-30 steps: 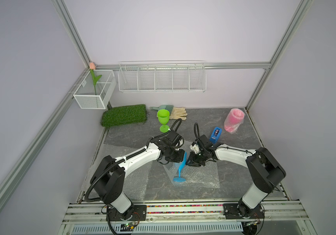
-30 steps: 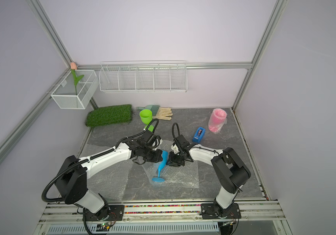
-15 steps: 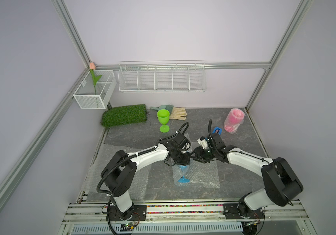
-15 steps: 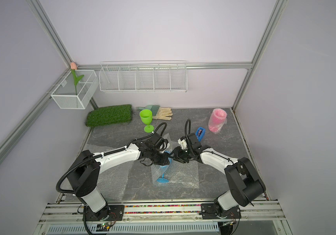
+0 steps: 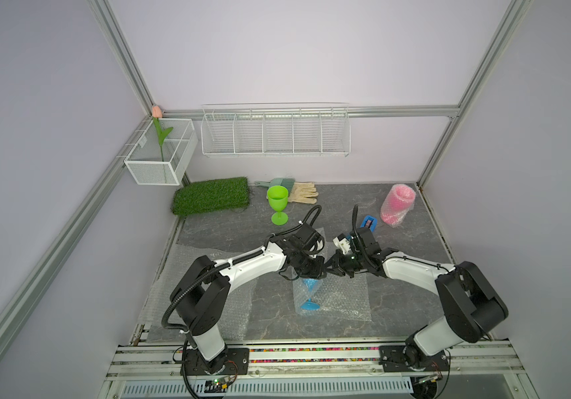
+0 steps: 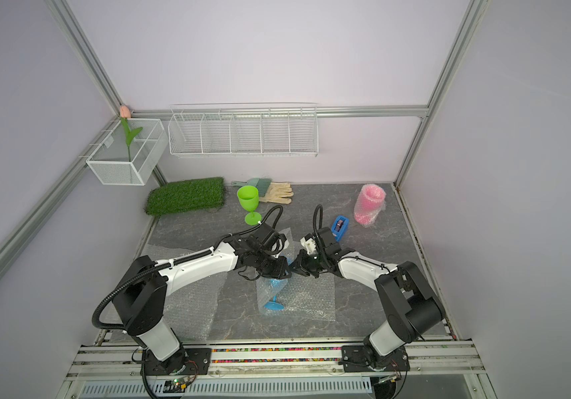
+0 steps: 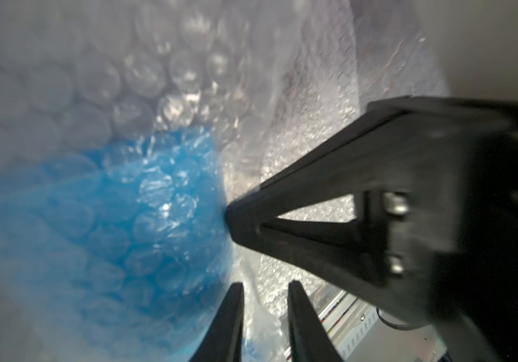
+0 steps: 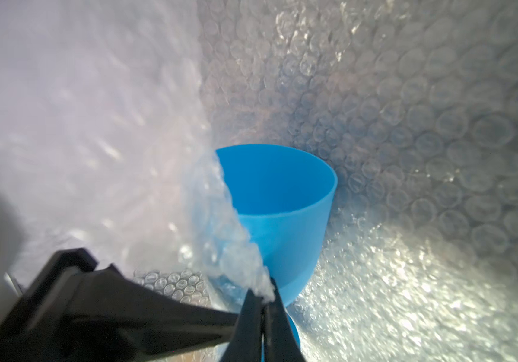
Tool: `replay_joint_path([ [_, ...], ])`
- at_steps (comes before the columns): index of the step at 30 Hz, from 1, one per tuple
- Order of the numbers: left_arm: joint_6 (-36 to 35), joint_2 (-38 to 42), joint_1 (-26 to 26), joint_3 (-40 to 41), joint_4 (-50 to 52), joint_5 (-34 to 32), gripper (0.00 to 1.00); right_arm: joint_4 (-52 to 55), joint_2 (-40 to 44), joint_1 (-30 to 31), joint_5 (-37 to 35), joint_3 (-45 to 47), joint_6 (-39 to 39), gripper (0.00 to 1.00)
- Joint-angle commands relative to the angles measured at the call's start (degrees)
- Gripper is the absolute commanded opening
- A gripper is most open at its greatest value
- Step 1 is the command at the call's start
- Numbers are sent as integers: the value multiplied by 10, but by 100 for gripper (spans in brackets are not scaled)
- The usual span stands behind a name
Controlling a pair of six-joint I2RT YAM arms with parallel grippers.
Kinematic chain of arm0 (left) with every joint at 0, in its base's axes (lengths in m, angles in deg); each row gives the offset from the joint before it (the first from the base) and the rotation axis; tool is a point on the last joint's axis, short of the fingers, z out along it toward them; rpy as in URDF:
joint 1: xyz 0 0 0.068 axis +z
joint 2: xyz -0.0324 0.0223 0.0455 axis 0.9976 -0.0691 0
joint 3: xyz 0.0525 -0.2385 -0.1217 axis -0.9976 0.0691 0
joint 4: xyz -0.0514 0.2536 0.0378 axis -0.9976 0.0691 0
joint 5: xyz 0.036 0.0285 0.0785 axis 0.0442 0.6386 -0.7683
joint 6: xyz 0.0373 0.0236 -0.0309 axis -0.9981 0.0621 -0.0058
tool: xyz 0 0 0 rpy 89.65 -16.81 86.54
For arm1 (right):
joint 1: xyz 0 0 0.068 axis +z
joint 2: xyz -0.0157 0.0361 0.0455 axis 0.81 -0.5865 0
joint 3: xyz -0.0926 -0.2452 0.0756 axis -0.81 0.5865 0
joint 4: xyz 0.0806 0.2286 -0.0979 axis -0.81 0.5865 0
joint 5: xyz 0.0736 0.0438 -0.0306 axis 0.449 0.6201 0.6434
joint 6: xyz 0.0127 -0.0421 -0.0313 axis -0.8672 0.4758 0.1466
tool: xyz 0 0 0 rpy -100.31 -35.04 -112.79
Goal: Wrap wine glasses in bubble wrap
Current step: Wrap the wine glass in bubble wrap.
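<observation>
Looking down, you have a dark grey, stone-patterned bench (image 5: 398, 248) boxed in by pale lilac walls and aluminium rails. A long wire rack (image 5: 275, 131) hangs on the far wall. A mesh basket (image 5: 161, 165) on the left wall holds one fake tulip (image 5: 157, 112).

Count three goblets:
- The green goblet (image 5: 278, 202) stands upright at the far middle.
- The pink goblet (image 5: 398, 203) sits at the far right, already rolled in wrap.
- The blue goblet (image 5: 309, 305) is mid-bench, its foot on a sheet of bubble wrap (image 5: 342, 297) that is raised around its bowl.

A second sheet (image 5: 173, 276) lies flat at the near left, under your left arm. One turf mat (image 5: 211, 195), one brush (image 5: 277, 182) and one glove (image 5: 304, 192) line the far edge. One tape dispenser (image 5: 369, 222) lies just beyond the right arm.

Your right hand (image 8: 262, 291) is clamped on the edge of the raised wrap, beside the blue bowl. Your left hand (image 7: 264, 283) meets it almost tip to tip, its fingers a narrow gap apart. I cannot tell whether any film is caught between them.

In both top views the left hand covers much of the blue bowl, but its lower part, stem and foot show. The left wrist view shows the bowl only as a blurred blue shape behind the bubbles.
</observation>
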Motion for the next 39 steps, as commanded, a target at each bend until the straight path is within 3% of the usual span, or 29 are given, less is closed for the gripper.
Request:
replay_joint_path([
  [1, 0, 60, -3, -43, 17, -14, 35, 31, -13, -5, -20, 4, 21, 7],
  [9, -18, 164, 0, -60, 68, -126, 42, 46, -20, -9, -24, 2, 32, 7],
  [13, 7, 190, 17, -10, 72, -195, 56, 48, -21, -10, -24, -1, 33, 7],
  [20, -5, 91, 39, 11, 65, -75, 65, 55, -20, -11, -24, -6, 36, 7],
  [22, -6, 56, 31, 3, 55, -55, 76, 56, -20, -10, -23, -7, 36, 7],
  [27, -2, -6, 7, -19, 57, -66, 89, 57, -17, -11, -23, -8, 34, 7],
  [34, 4, -53, -3, -32, 91, -124, 92, 83, 3, -10, -35, -14, 39, 7],
  [36, 4, -59, -3, -29, 88, -127, 92, 105, 13, -12, -49, -18, 48, 12],
  [39, 2, -68, -2, -28, 84, -127, 92, 164, 41, -15, -97, -26, 72, 31],
])
